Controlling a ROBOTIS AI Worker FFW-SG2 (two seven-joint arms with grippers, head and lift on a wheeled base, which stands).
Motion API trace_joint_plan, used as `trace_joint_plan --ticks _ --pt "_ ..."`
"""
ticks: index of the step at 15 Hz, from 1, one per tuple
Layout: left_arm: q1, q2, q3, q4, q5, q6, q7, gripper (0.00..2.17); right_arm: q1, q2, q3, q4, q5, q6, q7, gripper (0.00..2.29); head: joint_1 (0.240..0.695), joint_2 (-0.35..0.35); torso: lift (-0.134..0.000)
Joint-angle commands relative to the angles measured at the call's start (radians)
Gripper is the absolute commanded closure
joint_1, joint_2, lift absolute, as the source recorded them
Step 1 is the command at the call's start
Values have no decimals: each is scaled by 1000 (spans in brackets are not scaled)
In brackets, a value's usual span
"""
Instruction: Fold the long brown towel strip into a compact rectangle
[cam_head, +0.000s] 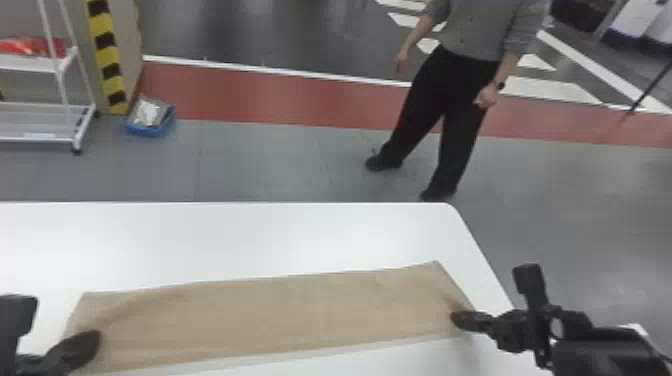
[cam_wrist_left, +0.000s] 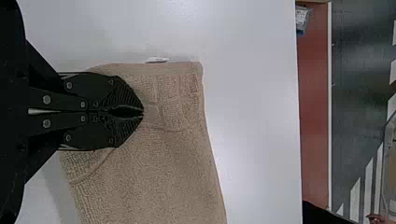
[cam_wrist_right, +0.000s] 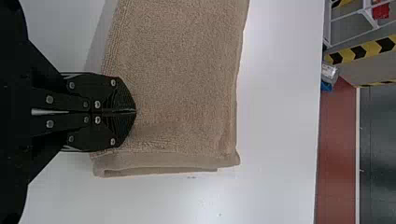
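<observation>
The long brown towel strip (cam_head: 280, 315) stretches across the near part of the table, its near long edge casting a narrow shadow. At its left end is my left gripper (cam_head: 85, 345); at its right end, my right gripper (cam_head: 465, 320). Creases spread through the towel (cam_wrist_left: 159, 177) from the closed tips of the left gripper (cam_wrist_left: 142, 112) in the left wrist view. In the right wrist view, the right gripper (cam_wrist_right: 134, 112) is shut on the towel (cam_wrist_right: 182, 84) near its layered short end, with a shallow pucker beside the tips.
The white table (cam_head: 225, 240) has its far edge beyond the towel and its right edge just past the right end. On the floor behind stand a white rack (cam_head: 75, 107) and a blue tray (cam_head: 150, 131), well away from both arms.
</observation>
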Motion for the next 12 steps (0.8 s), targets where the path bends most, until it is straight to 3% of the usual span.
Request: trace_joint_plan --ticks 1,3,6,7,8,10,12 --pt "21 -1 17 -62 0 24 -2 1605 12 2 -21 -53 -20 42 11 1652 695 -324 0" --pt "25 -3 23 -97 2 39 -14 1507 11 11 -27 -75 -21 39 18 1649 695 -333 0" --pt "26 -12 40 -115 3 36 -42 947 -14 37 -12 -96 -20 54 18 1430 695 -326 0" --pt "26 -15 49 -118 3 24 -51 562 -18 47 -9 -102 -15 60 18 1426 695 -321 0" --pt "26 -15 51 -123 5 8 -54 360 -20 48 -7 -116 -18 69 20 1426 695 -315 0" --pt "28 -16 72 -151 34 -13 -66 215 -31 48 -10 -135 -18 100 21 1413 695 -295 0" --pt "26 -18 80 -166 46 -10 -50 184 -37 48 -16 -152 -20 109 29 890 695 -292 0"
